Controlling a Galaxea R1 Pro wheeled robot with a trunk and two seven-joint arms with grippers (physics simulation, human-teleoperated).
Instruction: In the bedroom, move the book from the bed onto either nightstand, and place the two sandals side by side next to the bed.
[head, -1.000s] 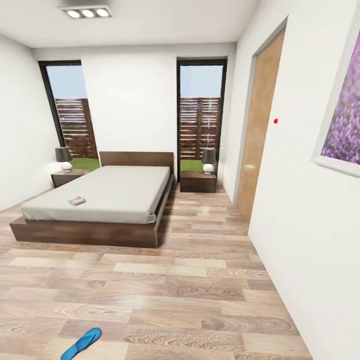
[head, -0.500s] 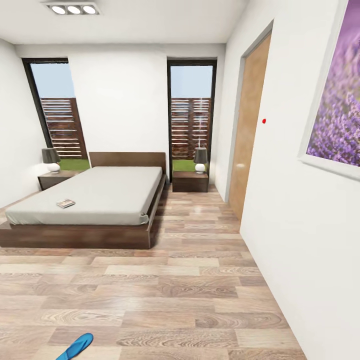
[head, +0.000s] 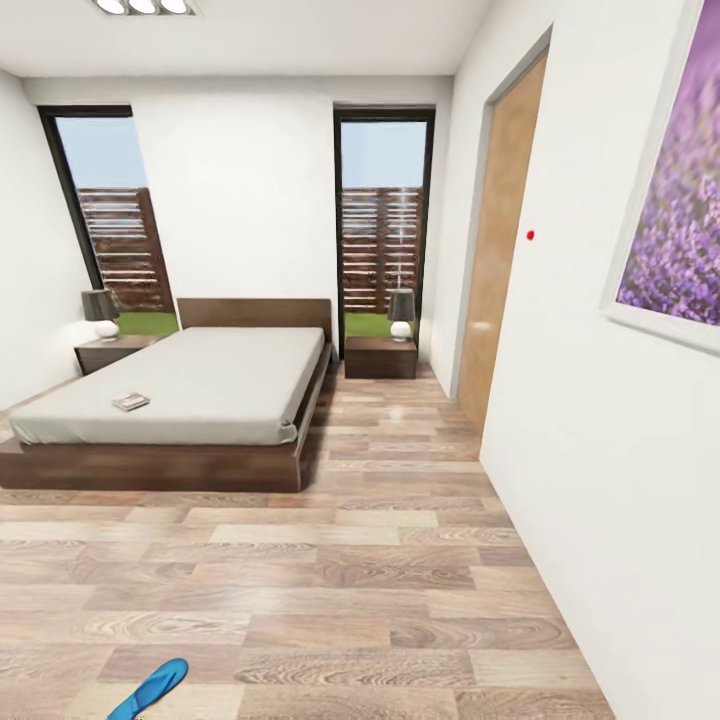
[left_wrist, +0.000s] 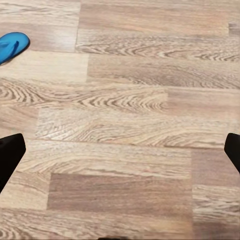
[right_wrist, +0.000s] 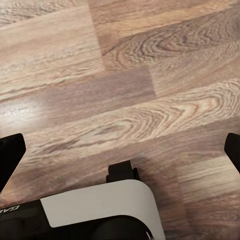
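From the head camera, the bed (head: 200, 385) fills the left middle of the bedroom, and the book (head: 131, 402) lies flat on the mattress toward its foot-end corner, at about ten o'clock from the robot. A nightstand (head: 381, 357) stands at the bed's right, at twelve o'clock; the other nightstand (head: 108, 351) sits at eleven. One sandal (head: 150, 688) lies on the plank floor (head: 380, 580) close by at about ten o'clock, its long axis slanting from near-left to far-right.

In the left wrist view, the left gripper (left_wrist: 120, 150) has its fingertips spread wide, holding nothing; the sandal (left_wrist: 11, 46) lies well apart at ten o'clock.

In the right wrist view, the right gripper (right_wrist: 120, 150) is likewise wide and empty over bare floor.

The left arm looks nearer the sandal.
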